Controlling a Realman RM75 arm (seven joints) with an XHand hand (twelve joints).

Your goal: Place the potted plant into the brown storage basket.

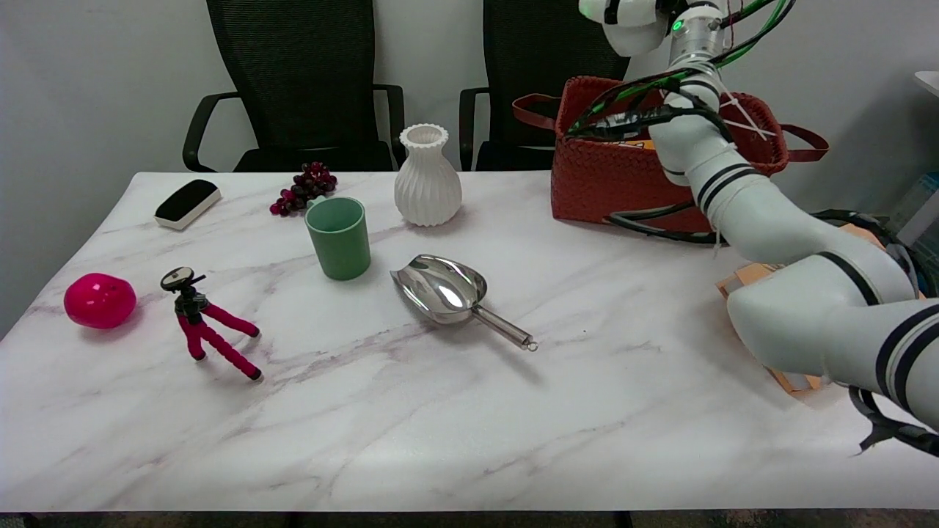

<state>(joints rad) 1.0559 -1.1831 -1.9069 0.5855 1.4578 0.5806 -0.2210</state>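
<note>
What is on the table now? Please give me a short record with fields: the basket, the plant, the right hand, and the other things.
basket: brown storage basket at the far right of the table, upright, handles out to both sides
potted plant: not visible
right hand: out of view; the right arm rises in front of the basket
other things: white vase, green cup, metal scoop, grapes, pink tripod, pink ball, eraser
</note>
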